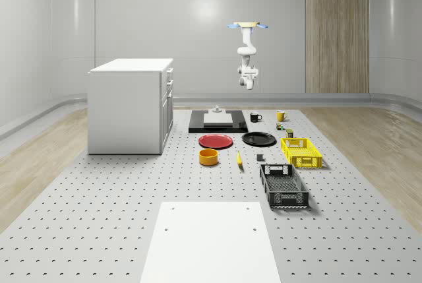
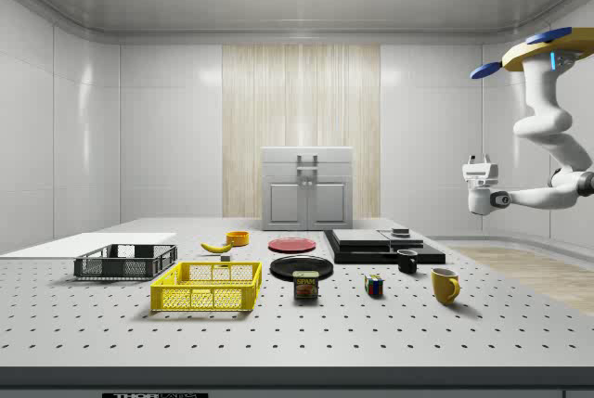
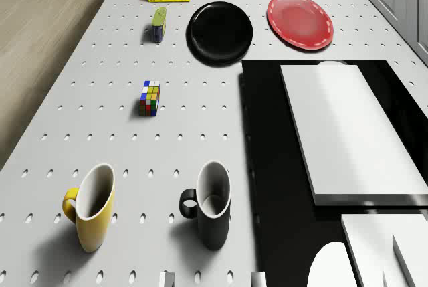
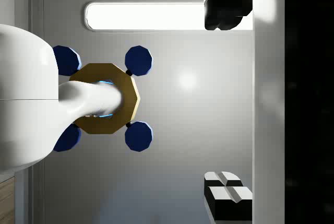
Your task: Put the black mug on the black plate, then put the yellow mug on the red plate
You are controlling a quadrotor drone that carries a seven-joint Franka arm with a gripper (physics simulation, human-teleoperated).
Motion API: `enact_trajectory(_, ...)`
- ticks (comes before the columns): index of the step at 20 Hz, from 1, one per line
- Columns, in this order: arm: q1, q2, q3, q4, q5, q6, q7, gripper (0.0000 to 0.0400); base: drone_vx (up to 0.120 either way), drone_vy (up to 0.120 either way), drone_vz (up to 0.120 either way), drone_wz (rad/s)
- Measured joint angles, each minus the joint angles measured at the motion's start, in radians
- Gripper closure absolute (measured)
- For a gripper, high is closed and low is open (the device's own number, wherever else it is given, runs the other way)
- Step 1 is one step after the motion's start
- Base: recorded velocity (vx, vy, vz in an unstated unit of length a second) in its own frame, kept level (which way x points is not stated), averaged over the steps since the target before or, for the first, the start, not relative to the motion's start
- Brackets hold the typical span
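Side view, upper right of the frame: the drone [image 2: 543, 50] hovers high over the surface's [image 2: 111, 324] end. Its arm is folded so that the gripper [image 2: 478, 196] hangs well above both mugs. In the wrist view the fingers [image 4: 227, 195] stand wide apart with nothing between them.

The black mug [image 2: 407, 262] stands upright right of centre in that frame, not yet on the black plate [image 2: 302, 267]. The yellow mug [image 2: 445, 285] is near it, lower right.

From where I stand, the job now is a clean descent onto the black mug. In the drone view it sits just beside the edge of a black slab [image 3: 267, 166], its handle turned toward the yellow mug. I'd bring the fingers straight down across the rim, away from the handle. I'd also keep them off the slab and lift well clear before crossing to the plate.
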Motion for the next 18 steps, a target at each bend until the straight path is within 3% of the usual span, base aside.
enact_trajectory(9,-0.004,0.047,0.002,0.189,0.001,-0.135,-0.002,0.0,0.0,0.0,0.0,0.0)
enact_trajectory(13,-0.005,0.069,0.003,0.248,0.002,-0.168,-0.002,0.0,0.0,0.0,0.0,0.0)
enact_trajectory(18,-0.006,0.082,0.003,0.283,0.002,-0.187,-0.003,0.0,0.12,0.0,0.0,0.0)
